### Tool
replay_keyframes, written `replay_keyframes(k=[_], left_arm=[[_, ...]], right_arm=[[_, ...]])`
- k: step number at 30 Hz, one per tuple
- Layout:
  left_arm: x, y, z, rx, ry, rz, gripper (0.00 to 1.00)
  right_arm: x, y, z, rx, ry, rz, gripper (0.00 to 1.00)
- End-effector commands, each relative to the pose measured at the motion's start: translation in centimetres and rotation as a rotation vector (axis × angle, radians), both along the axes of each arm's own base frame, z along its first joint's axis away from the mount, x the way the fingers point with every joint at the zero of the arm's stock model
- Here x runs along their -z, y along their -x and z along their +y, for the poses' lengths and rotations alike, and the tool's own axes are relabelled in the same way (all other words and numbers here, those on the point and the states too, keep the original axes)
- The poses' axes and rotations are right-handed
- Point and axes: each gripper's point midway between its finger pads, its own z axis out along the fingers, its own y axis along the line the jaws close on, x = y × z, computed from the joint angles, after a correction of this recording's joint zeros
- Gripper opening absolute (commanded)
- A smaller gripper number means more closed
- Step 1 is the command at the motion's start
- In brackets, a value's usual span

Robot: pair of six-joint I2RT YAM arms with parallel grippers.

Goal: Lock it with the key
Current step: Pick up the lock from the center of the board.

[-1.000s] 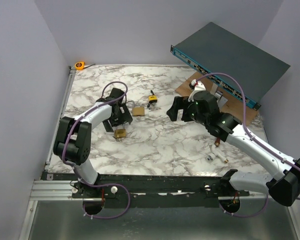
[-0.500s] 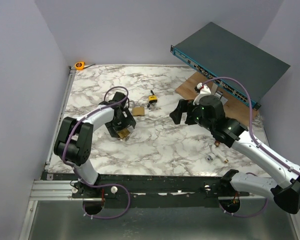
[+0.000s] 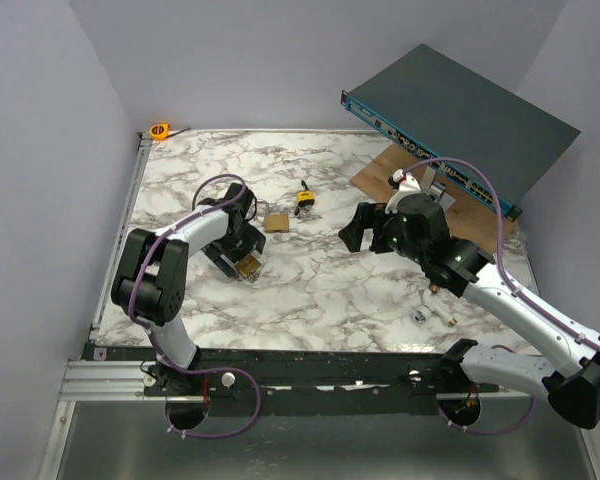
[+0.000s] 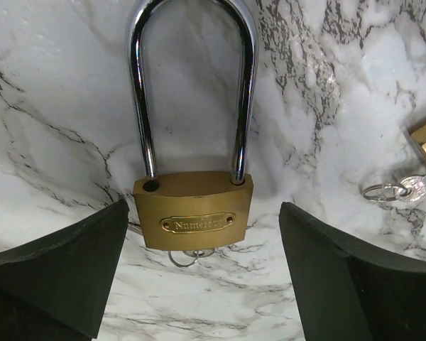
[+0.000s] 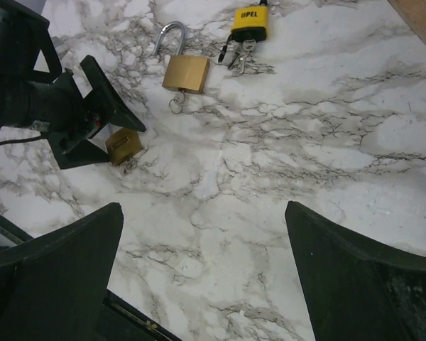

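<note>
A brass long-shackle padlock (image 4: 192,209) lies flat on the marble. One shackle leg sits just above its empty hole. A key with a ring (image 4: 187,254) sticks in the bottom of the body. My left gripper (image 4: 203,206) is open, with one finger on each side of the body and not touching it. The same padlock shows in the top view (image 3: 246,266) and in the right wrist view (image 5: 123,144). My right gripper (image 3: 365,226) is open and empty above bare marble mid-table; it also shows in the right wrist view (image 5: 203,206).
A second brass padlock (image 3: 277,222) with an open shackle and a yellow-black padlock (image 3: 305,198) with keys lie behind. A blue rack unit (image 3: 460,110) on a brown board (image 3: 380,172) fills the back right. Small parts (image 3: 421,315) lie front right. An orange tape measure (image 3: 160,130) is in the back left corner.
My left gripper has turned and shifted slightly around the long-shackle padlock. My right gripper has moved only slightly.
</note>
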Motion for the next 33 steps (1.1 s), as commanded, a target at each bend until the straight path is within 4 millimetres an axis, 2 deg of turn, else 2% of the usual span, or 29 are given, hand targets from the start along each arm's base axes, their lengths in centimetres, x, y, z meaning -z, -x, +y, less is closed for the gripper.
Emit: replay_keyframes(k=[1, 5, 9, 12, 14, 17, 20, 24, 28, 31, 33], left_arm=[[1.0, -0.2, 0.1, -0.075, -0.012, 0.062, 0.85], [1.8, 0.3, -0.1, -0.074, -0.006, 0.104, 0.74], [2.9, 1.4, -0.8, -0.056, 0.042, 0.124, 0.46], [2.8, 1.9, -1.9, -0.017, 0.113, 0.108, 0.31], [2.2, 2.1, -2.9, 0.020, 0.161, 0.090, 0.24], [1.0, 2.4, -4.7, 0.088, 0.234, 0.052, 0.21], [-0.1, 2.9, -6.2, 0.144, 0.299, 0.025, 0.20], [-1.1, 3.9, -7.7, 0.196, 0.360, 0.004, 0.20], [-1.8, 4.7, -8.8, 0.225, 0.415, -0.007, 0.20], [-2.3, 5.2, -9.6, 0.230, 0.457, -0.013, 0.20], [-2.7, 5.3, -10.2, 0.233, 0.480, -0.022, 0.20]], right_arm=[[0.0, 0.5, 0.3, -0.016, -0.033, 0.005, 1.00], [0.5, 0.8, 0.7, -0.031, -0.053, 0.021, 1.00], [1.1, 1.3, 1.7, -0.065, -0.106, 0.044, 1.00], [2.0, 2.5, 3.6, -0.168, -0.172, 0.079, 1.00], [2.6, 3.0, 4.8, -0.223, -0.224, 0.096, 1.00], [3.7, 3.0, 6.6, -0.274, -0.269, 0.110, 1.00], [5.4, 3.0, 8.5, -0.296, -0.240, 0.112, 1.00], [8.6, 3.4, 11.2, -0.328, -0.234, 0.155, 0.95], [11.9, 3.1, 12.3, -0.300, -0.232, 0.162, 0.85], [14.2, 2.9, 12.4, -0.264, -0.230, 0.183, 0.76], [15.1, 2.7, 12.3, -0.243, -0.239, 0.179, 0.73]])
